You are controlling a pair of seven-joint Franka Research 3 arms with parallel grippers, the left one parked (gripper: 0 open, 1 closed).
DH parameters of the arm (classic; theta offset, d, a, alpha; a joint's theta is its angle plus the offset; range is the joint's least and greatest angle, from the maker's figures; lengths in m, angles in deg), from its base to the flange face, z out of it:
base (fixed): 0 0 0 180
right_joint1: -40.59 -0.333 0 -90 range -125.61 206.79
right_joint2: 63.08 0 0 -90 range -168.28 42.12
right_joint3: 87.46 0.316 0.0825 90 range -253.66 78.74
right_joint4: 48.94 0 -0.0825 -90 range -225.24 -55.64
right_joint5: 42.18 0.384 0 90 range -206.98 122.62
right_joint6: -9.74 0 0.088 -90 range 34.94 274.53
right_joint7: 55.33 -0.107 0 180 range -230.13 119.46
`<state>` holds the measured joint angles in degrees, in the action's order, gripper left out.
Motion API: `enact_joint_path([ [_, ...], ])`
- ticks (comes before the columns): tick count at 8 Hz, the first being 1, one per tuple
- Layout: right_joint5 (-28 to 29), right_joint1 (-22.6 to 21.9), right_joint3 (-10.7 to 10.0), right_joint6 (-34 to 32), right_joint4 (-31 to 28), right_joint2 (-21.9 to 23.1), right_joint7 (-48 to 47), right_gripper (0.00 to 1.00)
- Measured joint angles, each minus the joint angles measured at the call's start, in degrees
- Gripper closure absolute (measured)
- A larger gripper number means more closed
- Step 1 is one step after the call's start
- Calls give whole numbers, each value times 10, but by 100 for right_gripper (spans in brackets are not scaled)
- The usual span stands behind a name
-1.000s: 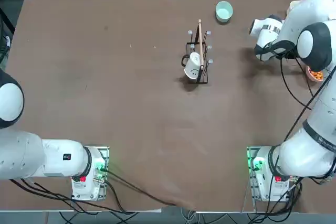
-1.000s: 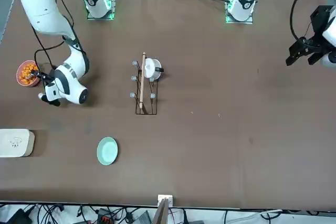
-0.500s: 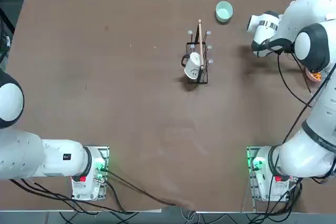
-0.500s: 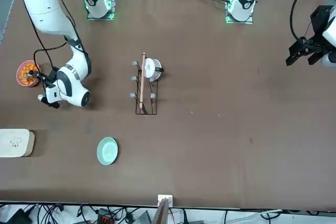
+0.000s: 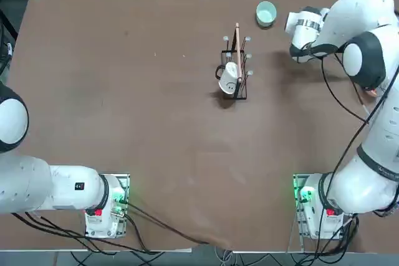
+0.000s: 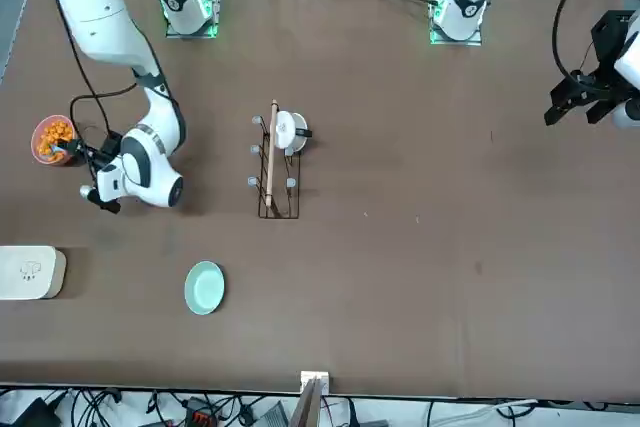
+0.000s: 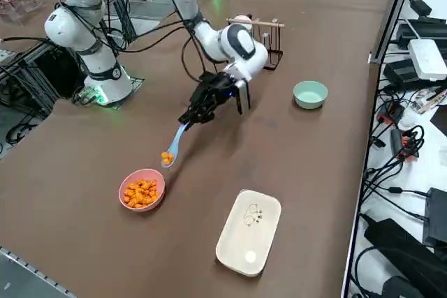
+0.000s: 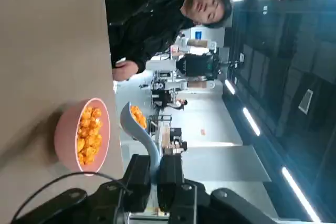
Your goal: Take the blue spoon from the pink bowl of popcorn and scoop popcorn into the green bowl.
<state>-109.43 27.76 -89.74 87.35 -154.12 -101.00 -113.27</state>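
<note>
The right gripper pinches the spoon by its handle, bowl level so the popcorn stays in. It hangs above the table beside the pink bowl. The green bowl waits near the far edge.

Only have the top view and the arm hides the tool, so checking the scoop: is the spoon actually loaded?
Observer: Yes. Side view shows popcorn sitting in the blue spoon.
Operator: End effector holding it firmly?
Observer: Wrist view shows the right end effector shut on the spoon handle.
Operator: Clear of the pink bowl?
Observer: Yes, the spoon hangs above the table beside the pink bowl, which holds more popcorn.
Operator: Green bowl reached?
Observer: No, the green bowl sits apart, past the arm.
</note>
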Motion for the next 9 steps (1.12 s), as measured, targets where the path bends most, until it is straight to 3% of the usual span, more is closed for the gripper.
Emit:
enact_joint_path([
  [3,-3,-62,1,-22,49,0,54,89],
  [9,-111,-111,2,28,149,-54,154,89],
])
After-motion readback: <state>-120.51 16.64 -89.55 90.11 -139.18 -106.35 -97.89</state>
